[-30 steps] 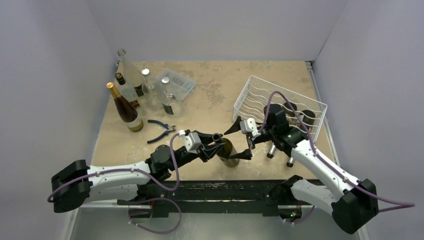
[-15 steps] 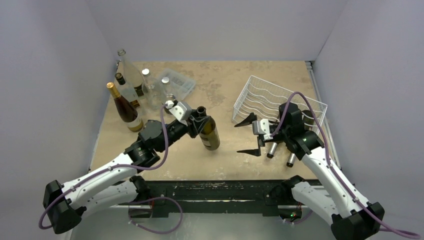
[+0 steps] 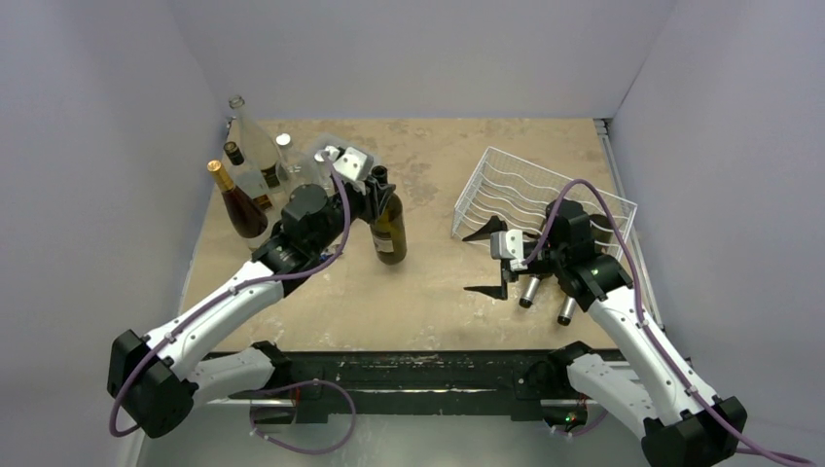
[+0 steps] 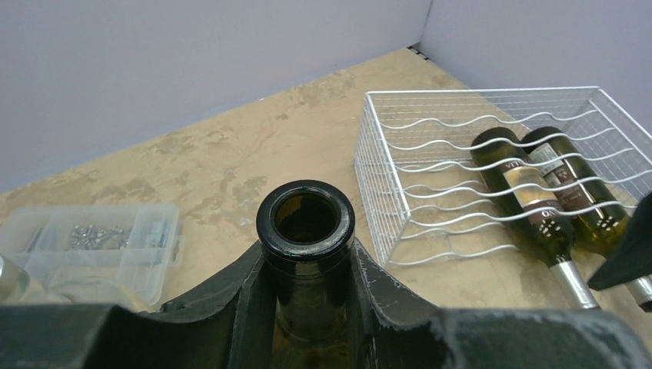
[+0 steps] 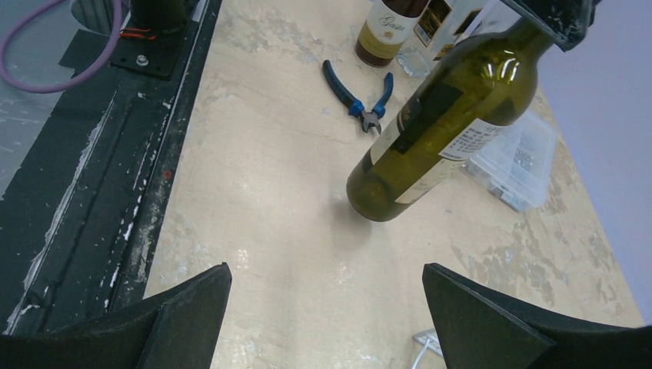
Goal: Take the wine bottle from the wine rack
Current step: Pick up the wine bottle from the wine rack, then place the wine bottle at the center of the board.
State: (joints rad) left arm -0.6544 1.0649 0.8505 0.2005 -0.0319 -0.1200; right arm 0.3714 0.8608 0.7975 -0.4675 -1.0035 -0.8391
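Top view: left gripper, upper centre-left of the frame, is clamped on the neck of the wine bottle. The bottle is dark green, tilted, neck up, over the tan table, and well apart from the wine rack at centre right. We cannot tell if its base touches the table. Right gripper hangs just left of the rack's near corner, jaws spread wide, nothing between them. Two bottles poke their capped necks out below the right arm. A cluster of standing bottles sits at upper left, with a clear plastic box partly hidden behind the left wrist.

Left wrist view: the open mouth of the wine bottle is at centre, with black fingers pressed against both sides of the neck. The white wire rack fills the upper right and the two bottles lie side by side in its right-hand cradles, necks toward the lower right. The clear box is at lower left, with small hardware inside.

Right wrist view: both fingers show in the bottom corners, far apart, with only bare table between them. The wine bottle leans across the upper right and its neck runs up into the left gripper at the top right corner. Blue-handled pliers lie on the table, left of the bottle.
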